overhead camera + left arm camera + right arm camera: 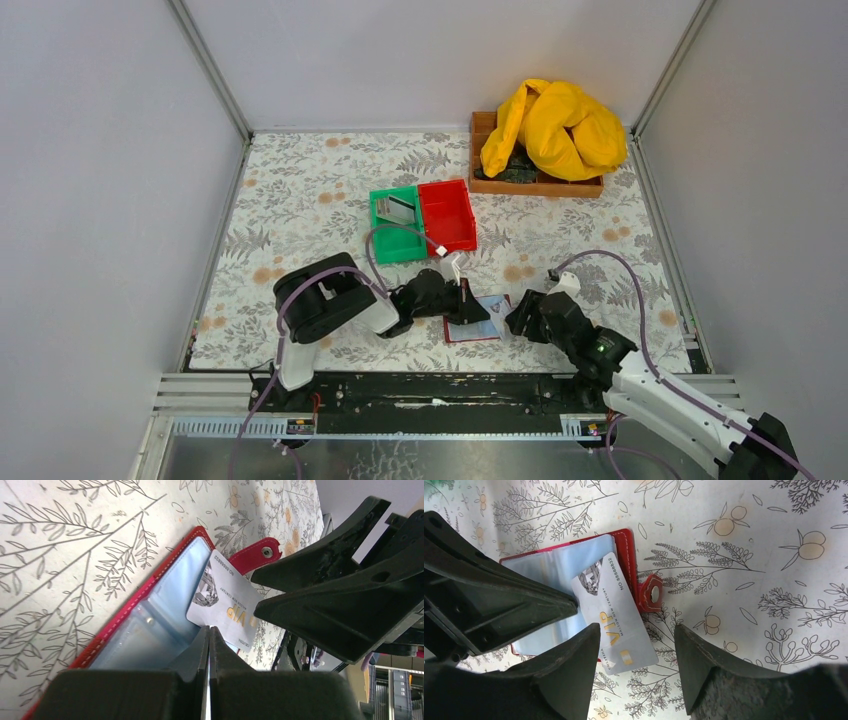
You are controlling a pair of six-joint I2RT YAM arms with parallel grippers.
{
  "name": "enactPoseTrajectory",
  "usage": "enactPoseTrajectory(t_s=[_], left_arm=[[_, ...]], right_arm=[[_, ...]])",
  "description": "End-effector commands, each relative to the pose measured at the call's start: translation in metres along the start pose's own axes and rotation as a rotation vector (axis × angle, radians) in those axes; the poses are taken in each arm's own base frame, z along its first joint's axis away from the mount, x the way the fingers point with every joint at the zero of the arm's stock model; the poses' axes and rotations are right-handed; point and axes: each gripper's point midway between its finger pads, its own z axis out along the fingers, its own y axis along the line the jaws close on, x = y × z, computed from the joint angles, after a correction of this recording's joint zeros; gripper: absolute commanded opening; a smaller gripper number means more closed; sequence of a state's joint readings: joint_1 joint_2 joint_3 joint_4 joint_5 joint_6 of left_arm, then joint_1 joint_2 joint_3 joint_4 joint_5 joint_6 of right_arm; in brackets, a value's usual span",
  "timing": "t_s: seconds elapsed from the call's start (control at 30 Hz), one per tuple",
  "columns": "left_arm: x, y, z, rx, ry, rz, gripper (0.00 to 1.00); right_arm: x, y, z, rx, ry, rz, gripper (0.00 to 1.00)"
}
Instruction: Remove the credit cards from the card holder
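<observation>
The dark red card holder [468, 330] lies open on the floral table near the front edge, its grey-blue sleeves facing up [150, 625]. A silver credit card [616, 615] marked VIP sticks halfway out of the holder's right side, beside the snap tab [651, 594]. My left gripper [209, 630] is shut, with its tip resting on the holder's inner face [462, 303]. My right gripper [636, 630] is open just to the right of the holder [514, 317]. The card's free end lies between its fingers, close to the left finger [579, 660].
A green bin [393, 238] holding a grey card and a bright red bin [447, 215] stand side by side behind the holder. A wooden tray [540, 185] with a yellow cloth [555, 125] sits at the back right. Grey walls enclose the table.
</observation>
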State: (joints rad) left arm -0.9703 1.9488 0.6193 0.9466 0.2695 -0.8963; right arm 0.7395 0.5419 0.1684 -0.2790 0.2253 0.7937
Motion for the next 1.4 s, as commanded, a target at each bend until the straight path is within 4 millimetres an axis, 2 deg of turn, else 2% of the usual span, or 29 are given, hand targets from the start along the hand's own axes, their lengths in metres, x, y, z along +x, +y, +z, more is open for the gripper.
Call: enactPoseTrajectory(t_s=[0.0,0.23,0.47,0.77,1.13,1.23,1.33,1.37], left_arm=[[-0.006,0.006,-0.001,0.015,-0.019,-0.012,0.0],[-0.004,0.014,0.0,0.008,-0.008,-0.031,0.0],[0.0,0.018,0.001,0.004,0.006,-0.041,0.0],[0.003,0.02,-0.001,-0.004,0.013,-0.043,0.0],[0.007,0.025,-0.004,-0.013,0.018,-0.046,0.0],[0.006,0.021,-0.007,0.002,0.011,-0.055,0.0],[-0.005,-0.002,-0.02,0.115,-0.032,-0.076,0.0],[-0.01,-0.011,-0.024,0.153,-0.045,-0.077,0.04]], right_arm=[[-0.013,0.012,-0.001,-0.033,-0.035,0.014,0.63],[0.0,0.022,0.001,-0.127,-0.009,0.047,0.56],[-0.004,0.027,-0.002,-0.185,-0.052,0.071,0.48],[-0.004,0.033,0.0,-0.214,-0.05,0.065,0.32],[-0.007,0.044,0.0,-0.269,-0.06,0.046,0.08],[-0.007,0.046,0.0,-0.277,-0.056,0.033,0.0],[-0.014,0.048,-0.003,-0.273,-0.077,0.019,0.0],[-0.017,0.048,-0.005,-0.27,-0.088,0.012,0.0]])
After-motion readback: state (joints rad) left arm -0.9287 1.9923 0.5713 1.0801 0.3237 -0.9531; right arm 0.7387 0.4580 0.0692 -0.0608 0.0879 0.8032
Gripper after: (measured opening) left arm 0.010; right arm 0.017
